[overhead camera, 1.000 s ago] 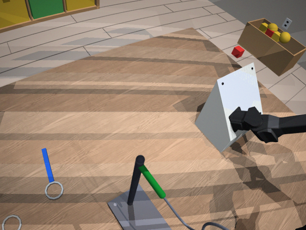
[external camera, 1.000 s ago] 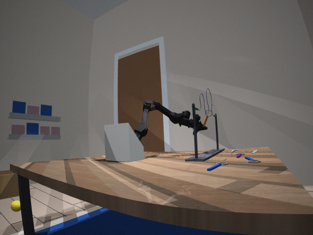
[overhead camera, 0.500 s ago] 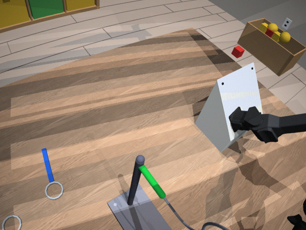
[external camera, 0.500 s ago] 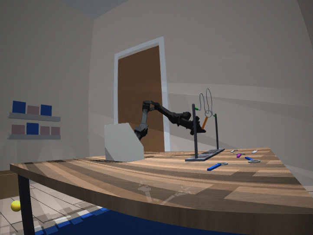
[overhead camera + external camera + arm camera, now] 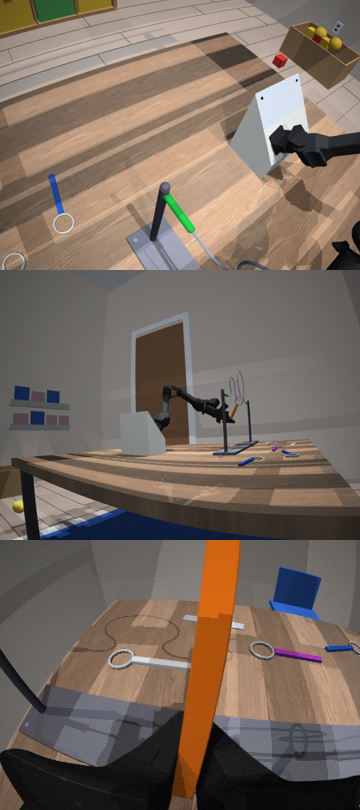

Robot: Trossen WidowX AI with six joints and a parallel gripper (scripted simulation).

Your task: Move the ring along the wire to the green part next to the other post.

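Note:
My gripper (image 5: 231, 420) (image 5: 190, 719) is shut on the orange handle (image 5: 234, 411) (image 5: 207, 650), below the ring. The handle slants up to the grey ring (image 5: 235, 400), which is at the low part of the wire (image 5: 231, 377) (image 5: 206, 245), near the far post (image 5: 249, 421). Whether ring and wire touch is too small to tell. One green part (image 5: 178, 213) (image 5: 226, 394) is beside the near post (image 5: 158, 214) (image 5: 224, 421). The other green part (image 5: 247, 403) is at the far post, just right of the ring. The wrist view does not show the ring.
The posts stand on a grey base plate (image 5: 171, 249) (image 5: 238, 448) (image 5: 75, 727). Loose rings with blue (image 5: 56, 194) (image 5: 246, 462), purple (image 5: 298, 655) and white (image 5: 160, 662) handles lie on the table beyond it. A white wedge-shaped box (image 5: 250, 142) (image 5: 133, 432) stands near the arm's base.

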